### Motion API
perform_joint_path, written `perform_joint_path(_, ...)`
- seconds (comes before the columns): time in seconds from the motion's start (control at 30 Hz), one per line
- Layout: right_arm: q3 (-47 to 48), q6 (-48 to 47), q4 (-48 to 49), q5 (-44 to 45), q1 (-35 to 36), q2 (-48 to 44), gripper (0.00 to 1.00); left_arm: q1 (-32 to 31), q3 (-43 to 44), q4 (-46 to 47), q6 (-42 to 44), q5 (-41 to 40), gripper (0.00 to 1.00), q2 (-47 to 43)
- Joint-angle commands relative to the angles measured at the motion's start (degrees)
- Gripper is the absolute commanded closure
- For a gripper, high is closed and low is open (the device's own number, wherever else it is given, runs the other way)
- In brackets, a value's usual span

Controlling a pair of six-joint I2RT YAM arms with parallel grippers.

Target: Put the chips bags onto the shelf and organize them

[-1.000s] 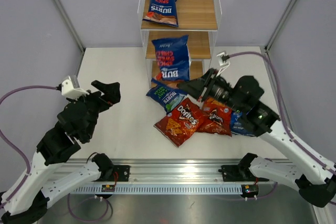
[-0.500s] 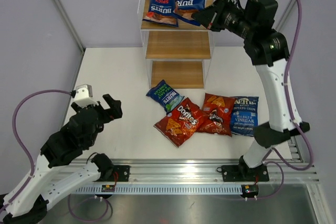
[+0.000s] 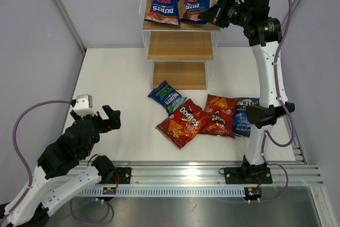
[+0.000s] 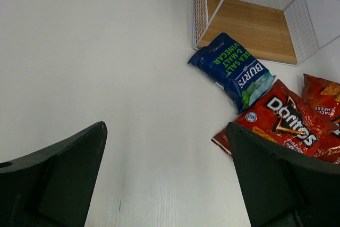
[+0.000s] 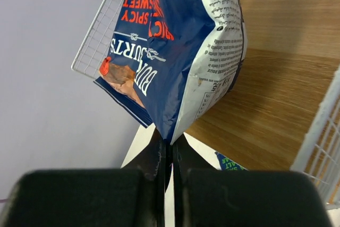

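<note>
White tabletop (image 3: 117, 78) below, right fingers (image 5: 158, 155) pinch a Burts bag (image 5: 175, 51) at the shelf (image 3: 180, 46) top tier. Left fingers (image 4: 74, 158) gape, holding nothing.

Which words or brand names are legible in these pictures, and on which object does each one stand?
"BURTS SPICY SWEET": loose blue bag on the shelf, top board.
"BURTS SPICY SWEET CHILLI": held bag, pinched in the right gripper.
"BURTS SEA SALT & VINEGAR": small blue bag on the table.
"Doritos": red bag beside it.
Back print on the held bag: too small to read.
</note>
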Motion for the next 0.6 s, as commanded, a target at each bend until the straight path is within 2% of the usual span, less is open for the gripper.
perform_joint_path(0.0,1.2,1.6,2.4,-4.6,0.3,-0.6,0.99,-0.2,0.0,2.3,1.7,2.0,0.01,0.0)
perform_joint_path(0.23,2.3,0.3,2.7,-4.9,-0.1,1.1,0.91,-0.2,-0.5,2.7,2.0,3.3,0.01,-0.9)
perform_joint_path(0.27,2.3,-0.2,2.6,-4.8,-0.1,1.1,0.85,-0.2,-0.7,2.9,2.0,3.4,0.01,-1.1)
perform_joint_path(0.3,2.3,-0.4,2.4,-4.6,-0.1,1.1,0.66,-0.2,-0.8,3.2,2.2,3.6,0.01,-1.2)
perform_joint_path(0.37,2.1,-1.0,2.5,-4.2,-0.1,0.9,0.63,-0.2,-0.9,3.5,2.6,4.2,0.01,-1.2)
perform_joint_path(0.4,2.2,-1.2,2.7,-3.7,-0.1,0.6,0.58,-0.2,-0.9,3.6,2.6,4.3,0.01,-1.0)
perform_joint_path(0.53,2.4,-2.9,2.6,-0.9,-0.1,-0.8,0.57,-0.2,-1.0,3.7,2.7,4.7,0.01,-0.3)
perform_joint_path(0.57,2.3,-3.3,2.7,0.2,0.0,-1.2,0.53,-0.2,-1.0,3.7,2.7,4.8,0.01,-0.2)
